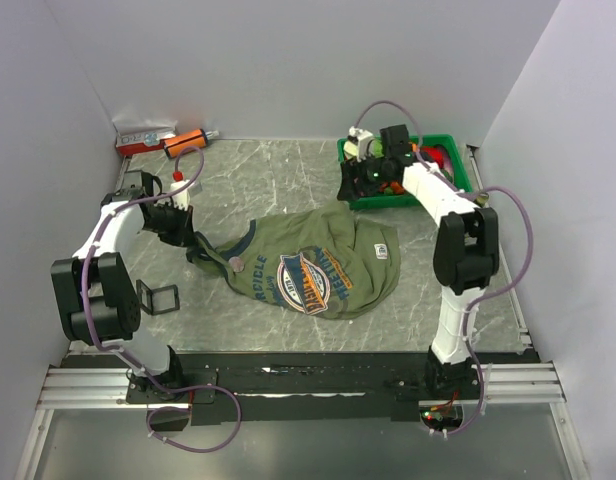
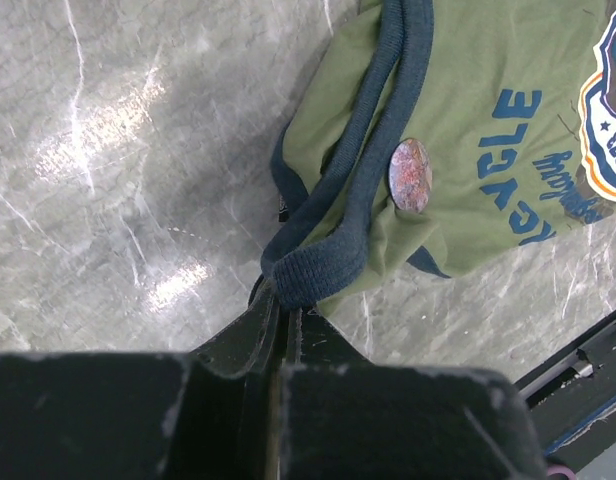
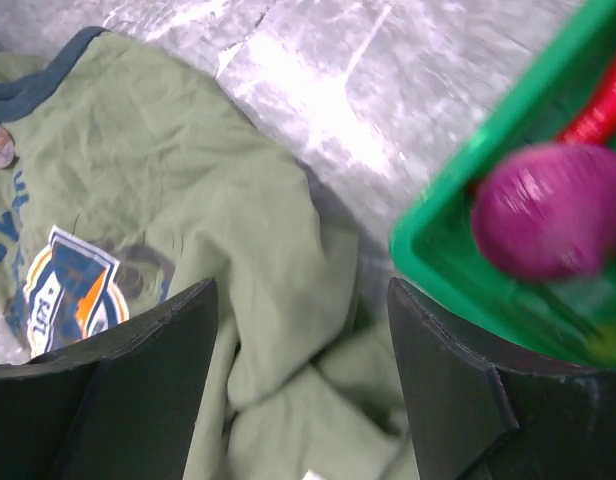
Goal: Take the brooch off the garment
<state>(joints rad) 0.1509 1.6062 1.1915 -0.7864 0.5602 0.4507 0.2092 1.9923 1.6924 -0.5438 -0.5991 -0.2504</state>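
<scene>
The brooch [image 2: 410, 175], one single small round disc, is sitting pinned on the garment [image 1: 288, 235] just beside the navy collar band [image 2: 368, 150], between that band and the one round chest print [image 1: 310, 283]. The one garment is lying crumpled in the middle of the counter [image 1: 268, 180], its single white hem label [image 1: 380, 250] facing up toward the right. Of the two hands, the left hand [image 2: 285, 312] is clenching a fold of the navy collar band at the garment's left end, near the brooch but not touching it. The right hand [image 3: 300, 300] is hanging released, fingers spread wide, over the garment's back edge and the near rim of the one green bin [image 3: 428, 255], where one blurred purple round thing [image 3: 548, 210] is lying.
</scene>
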